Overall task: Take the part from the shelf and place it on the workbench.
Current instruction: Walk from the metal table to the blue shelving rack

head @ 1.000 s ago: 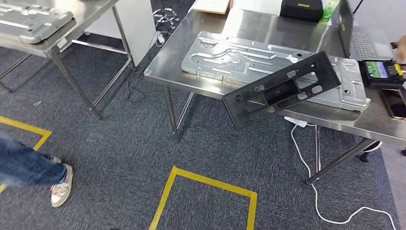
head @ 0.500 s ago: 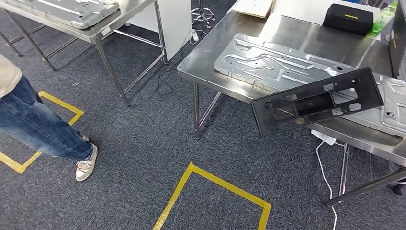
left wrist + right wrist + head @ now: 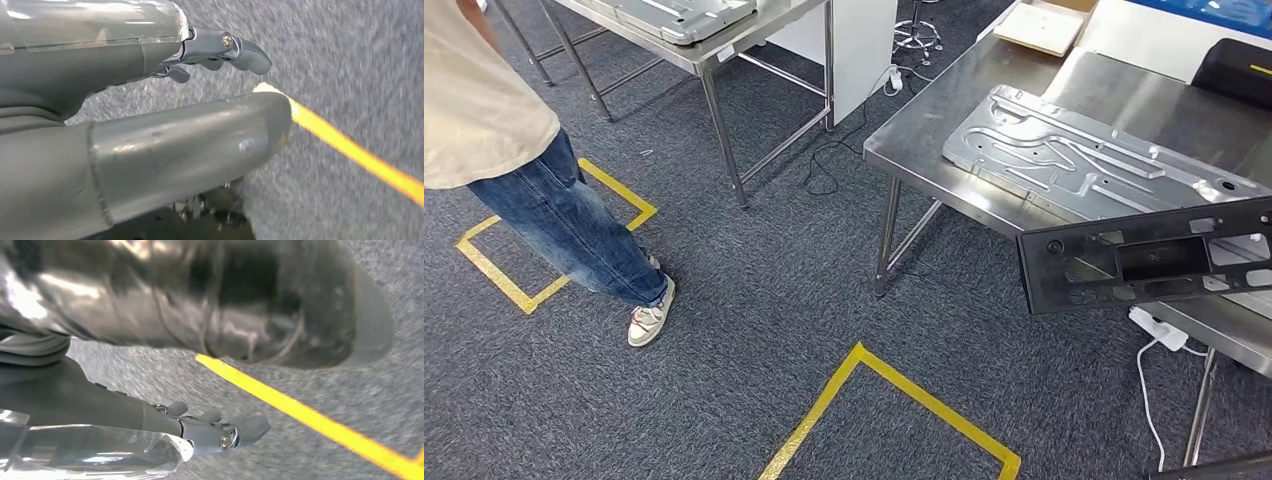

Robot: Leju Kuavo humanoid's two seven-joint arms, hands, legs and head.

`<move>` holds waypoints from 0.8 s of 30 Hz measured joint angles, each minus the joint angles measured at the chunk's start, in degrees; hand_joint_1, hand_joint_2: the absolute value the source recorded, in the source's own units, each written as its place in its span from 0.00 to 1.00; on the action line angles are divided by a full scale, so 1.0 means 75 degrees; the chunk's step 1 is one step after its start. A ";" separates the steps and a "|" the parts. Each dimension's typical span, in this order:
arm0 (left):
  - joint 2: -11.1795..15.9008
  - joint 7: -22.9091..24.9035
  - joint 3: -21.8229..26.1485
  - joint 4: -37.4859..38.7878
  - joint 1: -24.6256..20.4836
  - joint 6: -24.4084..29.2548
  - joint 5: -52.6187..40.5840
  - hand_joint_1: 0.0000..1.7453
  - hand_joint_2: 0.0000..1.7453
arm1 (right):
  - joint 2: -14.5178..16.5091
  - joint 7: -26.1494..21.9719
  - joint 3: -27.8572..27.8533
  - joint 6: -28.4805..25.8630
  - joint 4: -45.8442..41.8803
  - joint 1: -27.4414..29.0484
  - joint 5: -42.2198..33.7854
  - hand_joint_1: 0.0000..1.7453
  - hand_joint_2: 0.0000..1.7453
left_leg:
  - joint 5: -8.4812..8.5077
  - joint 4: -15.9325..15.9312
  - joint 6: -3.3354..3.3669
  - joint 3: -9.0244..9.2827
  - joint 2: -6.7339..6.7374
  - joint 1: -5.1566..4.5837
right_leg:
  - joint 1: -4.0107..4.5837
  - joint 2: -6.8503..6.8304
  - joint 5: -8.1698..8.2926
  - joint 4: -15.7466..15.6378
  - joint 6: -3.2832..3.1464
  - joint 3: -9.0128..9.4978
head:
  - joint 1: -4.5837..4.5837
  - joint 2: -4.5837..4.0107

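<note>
The black plastic part, a long frame with cut-outs, lies across a silver stamped plate on the steel workbench at the right, and its near end overhangs the bench's front edge. My left hand hangs over the grey carpet with its thumb and fingers apart, holding nothing. Above the carpet and a yellow tape line, my right hand also hangs with nothing in its fingers.
A person in jeans stands at the left on the carpet. A second steel table with another silver plate stands behind. Yellow tape marks squares on the floor. A white power strip and cable hang under the workbench.
The whole picture has slid to the right: the camera has turned left. The person has come further into view at the left. The black part still lies on the plate.
</note>
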 joint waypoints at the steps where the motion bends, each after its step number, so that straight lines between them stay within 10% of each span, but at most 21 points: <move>1: -0.0006 -0.0003 0.0000 0.0001 -0.0005 0.0001 -0.0001 0.00 0.00 | -0.0004 0.0001 0.0001 0.0001 0.0000 -0.0013 0.0000 0.00 0.00 | 0.0013 -0.0010 -0.0045 -0.0023 -0.0080 0.0014 | 0.0011 -0.0040 -0.0003 -0.0040 -0.0007 0.0018 | 0.0001 0.0000; 4: 0.0003 -0.0017 0.0000 0.0001 0.0015 0.0004 -0.0002 0.00 0.00 | 0.0009 0.0004 0.0004 0.0009 0.0001 -0.0039 0.0000 0.00 0.00 | -0.0086 0.0120 -0.0169 -0.0109 0.0040 -0.0010 | -0.0052 -0.0332 0.0070 -0.0230 -0.0072 0.0126 | -0.0012 0.0000; 7: 0.0006 -0.0050 0.0000 0.0001 -0.0004 0.0005 -0.0004 0.00 0.00 | 0.0013 0.0027 0.0006 0.0018 0.0001 -0.0006 0.0000 0.00 0.00 | -0.0789 0.1365 -0.0279 -0.0702 0.0675 0.0039 | -0.0075 -0.0679 0.0092 -0.0339 -0.0130 0.0190 | -0.0046 0.0000; 9: 0.0005 -0.0070 0.0000 0.0001 -0.0013 0.0018 -0.0001 0.00 0.00 | 0.0009 0.0059 0.0006 0.0042 0.0002 0.0004 -0.0010 0.00 0.00 | -0.1023 0.2098 -0.0365 -0.1060 0.0785 0.0110 | -0.0066 -0.0907 0.0062 -0.0324 -0.0117 0.0193 | -0.0046 0.0000; 13: -0.0010 -0.0031 0.0000 0.0001 -0.0009 0.0075 0.0021 0.00 0.00 | -0.0004 0.0075 0.0006 0.0066 0.0000 -0.0005 -0.0030 0.00 0.00 | -0.0211 0.0597 -0.0389 -0.0239 0.1121 0.0145 | -0.0058 -0.1281 -0.0061 -0.0242 -0.0013 0.0262 | -0.0047 0.0000; 17: -0.0071 0.0096 0.0005 0.0001 -0.0007 0.0119 0.0069 0.00 0.00 | -0.0056 0.0027 0.0004 0.0042 -0.0001 -0.0044 -0.0028 0.00 0.00 | -0.0080 -0.0033 -0.0201 0.0034 0.1188 0.0071 | -0.0008 -0.1551 -0.0149 -0.0196 0.0141 0.0323 | -0.0036 0.0000; 20: -0.0125 0.0150 0.0024 0.0004 0.0010 0.0130 0.0071 0.00 0.00 | -0.0109 -0.0001 0.0004 0.0035 -0.0003 -0.0075 0.0039 0.00 0.00 | -0.0016 -0.0109 -0.0065 0.0050 0.0963 0.0122 | -0.0062 -0.1151 -0.0469 0.0178 0.0262 0.0206 | -0.0037 0.0000; 24: -0.0166 0.0148 0.0047 0.0004 -0.0036 0.0119 0.0055 0.00 0.00 | -0.0136 0.0012 0.0004 0.0032 -0.0003 -0.0014 0.0135 0.00 0.00 | 0.0014 -0.0116 0.0006 0.0035 0.0616 0.0115 | -0.0076 -0.0623 -0.1234 0.1931 0.0287 -0.0676 | -0.0035 0.0000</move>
